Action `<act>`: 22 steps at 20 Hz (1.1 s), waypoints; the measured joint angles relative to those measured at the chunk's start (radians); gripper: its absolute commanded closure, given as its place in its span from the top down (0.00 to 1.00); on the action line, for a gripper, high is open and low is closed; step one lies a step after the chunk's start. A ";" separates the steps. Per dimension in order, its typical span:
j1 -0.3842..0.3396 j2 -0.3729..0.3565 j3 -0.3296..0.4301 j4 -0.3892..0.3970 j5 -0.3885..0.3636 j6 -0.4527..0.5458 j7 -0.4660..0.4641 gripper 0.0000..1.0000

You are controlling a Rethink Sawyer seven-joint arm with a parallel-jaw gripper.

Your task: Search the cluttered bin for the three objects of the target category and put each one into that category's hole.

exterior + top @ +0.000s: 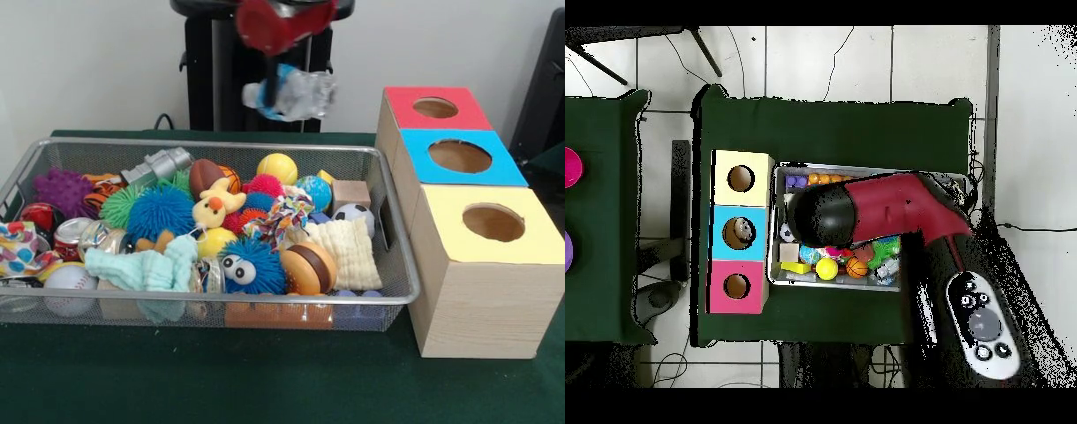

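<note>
My gripper [284, 79] hangs high above the back of the wire bin [388, 265], shut on a crushed clear plastic bottle [307, 95] with a blue label, blurred by motion. A dark finger shows in front of the bottle. The bottle is in mid air, left of the three boxes. In the overhead view the red arm [875, 212] covers most of the bin [778, 180] and hides the gripper and bottle. Crushed drink cans [72, 235] lie at the bin's left end.
Three wooden boxes stand right of the bin, each with a round hole: red top [435, 108], blue top [459, 156], yellow top [493, 223]. The bin is packed with spiky balls, a yellow ball [277, 167], a soccer ball [355, 213], cloths and plush toys.
</note>
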 measured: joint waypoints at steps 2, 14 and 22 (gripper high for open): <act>0.049 0.008 -0.013 -0.005 0.016 0.000 0.025 0.00; 0.160 0.066 -0.065 -0.004 0.114 -0.109 0.166 0.00; 0.158 0.110 -0.097 -0.002 0.148 -0.313 0.167 0.00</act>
